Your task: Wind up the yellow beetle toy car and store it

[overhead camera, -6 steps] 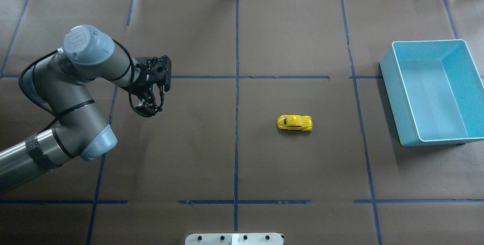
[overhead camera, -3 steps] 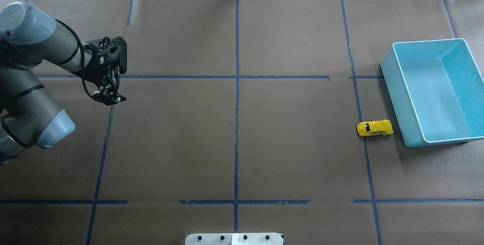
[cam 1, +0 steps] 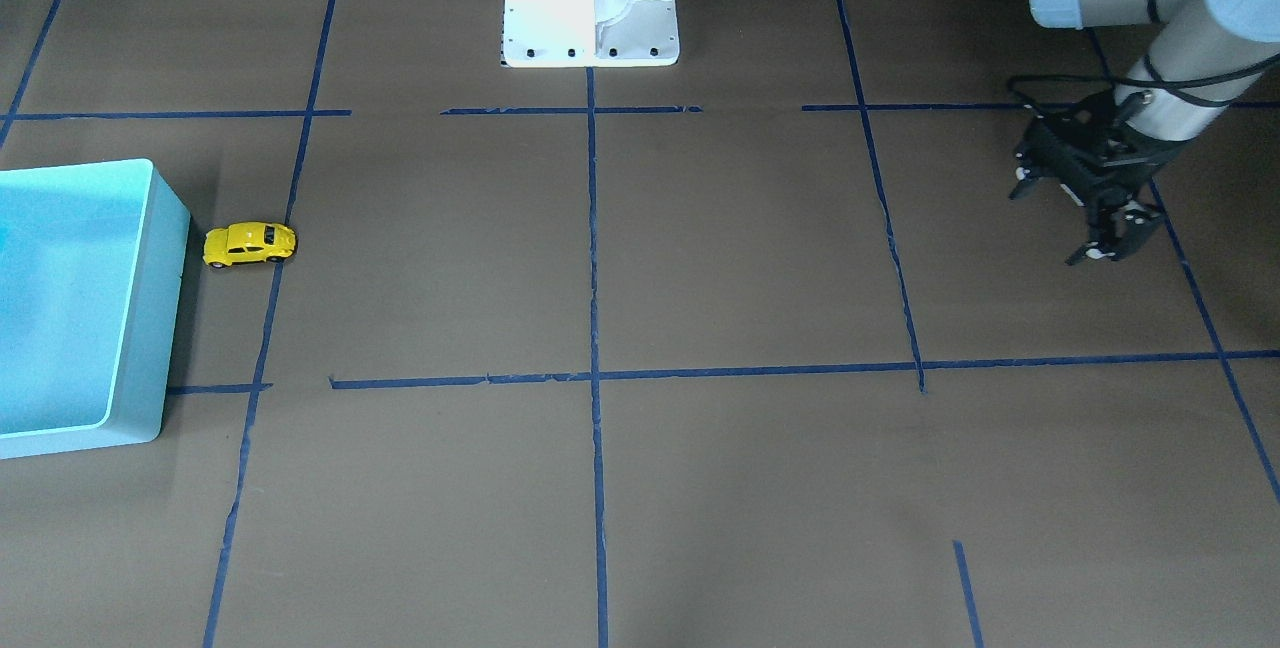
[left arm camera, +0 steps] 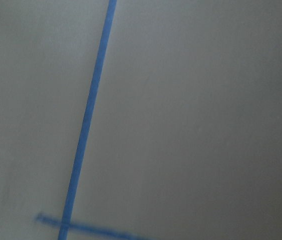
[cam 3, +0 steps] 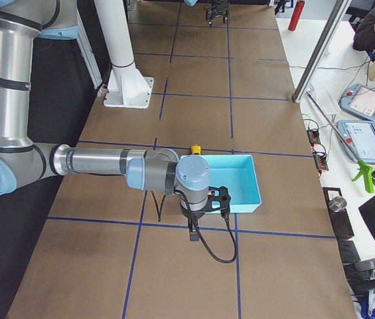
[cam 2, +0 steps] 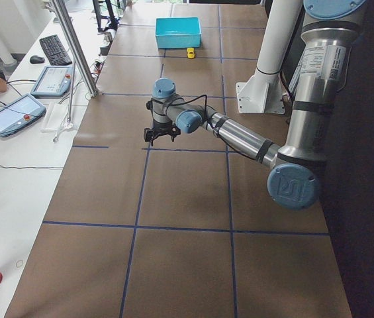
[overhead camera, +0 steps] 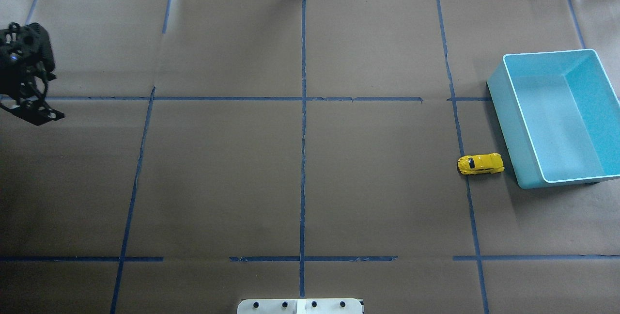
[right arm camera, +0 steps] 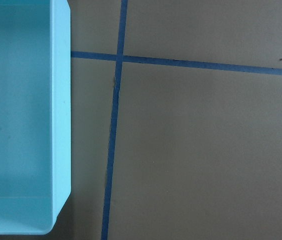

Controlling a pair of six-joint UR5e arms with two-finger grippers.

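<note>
The tiny bright yellow beetle toy car (overhead camera: 481, 164), round-bodied with dark windows and small black wheels, is sitting upright on the brown paper (overhead camera: 387, 183), one end pointing at the light blue plastic bin (overhead camera: 511, 125) just beside it, the other lying over a blue tape line (overhead camera: 471, 217)

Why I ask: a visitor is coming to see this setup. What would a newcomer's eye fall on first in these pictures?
The bright yellow car stands out most, sitting on the brown table just beside the blue bin, outside it. The bin is the other splash of colour, at the right edge of the overhead view. The left gripper hangs far off at the opposite edge.
</note>
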